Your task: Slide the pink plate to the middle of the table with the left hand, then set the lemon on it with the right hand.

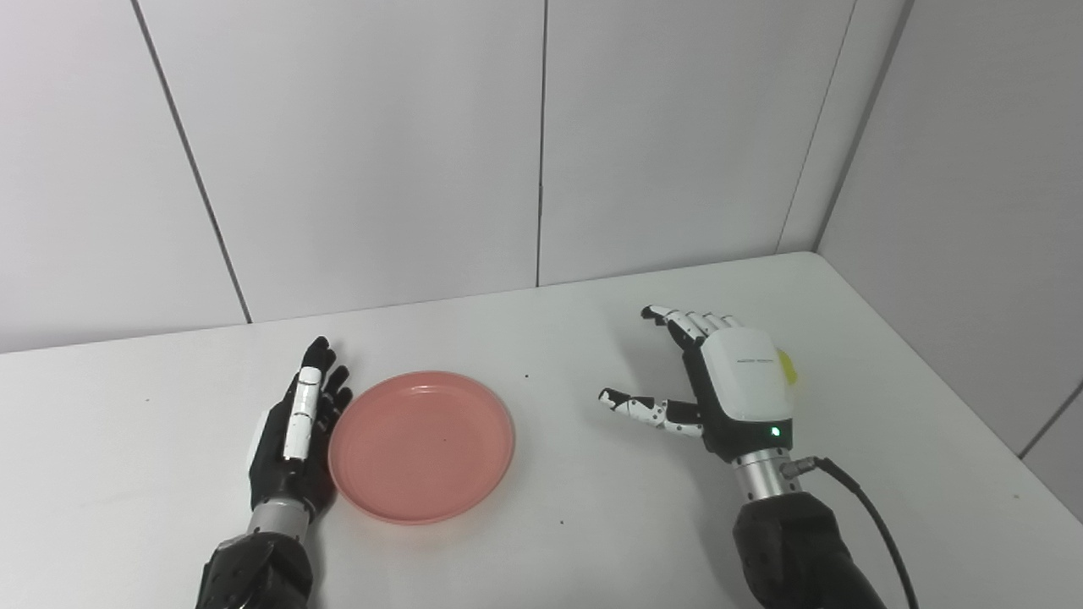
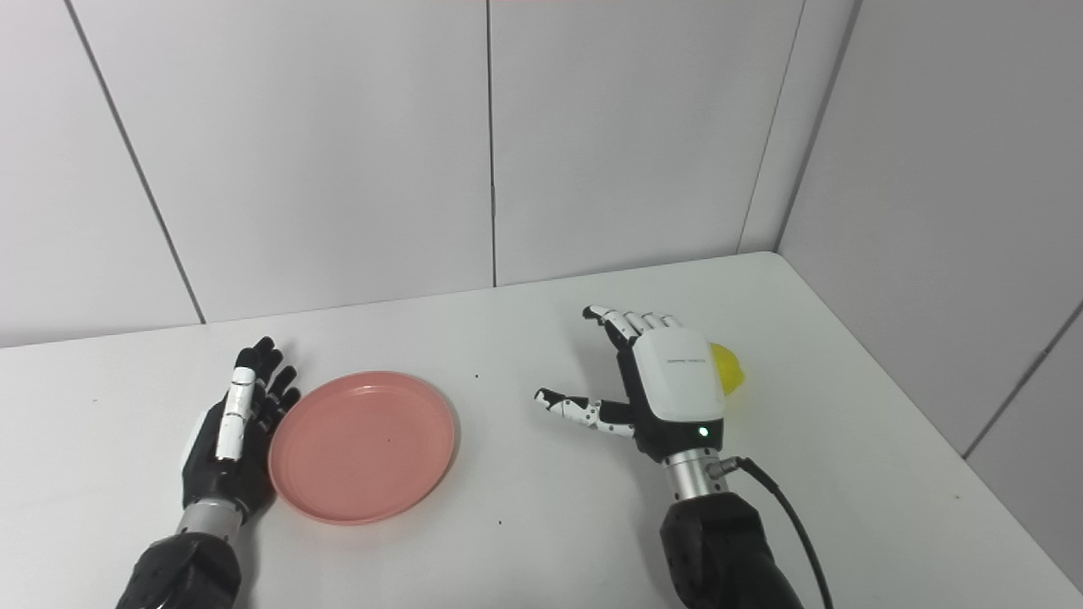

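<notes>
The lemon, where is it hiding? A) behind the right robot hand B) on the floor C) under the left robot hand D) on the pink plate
A: the lemon peeks out from behind the right robot hand, resting on the table, while the pink plate beside the left robot hand holds nothing.

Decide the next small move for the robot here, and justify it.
Probably push the plate a little further right with the left hand, which lies open against its left rim; the plate looks left of centre. The lemon waits behind the open right hand.
</notes>
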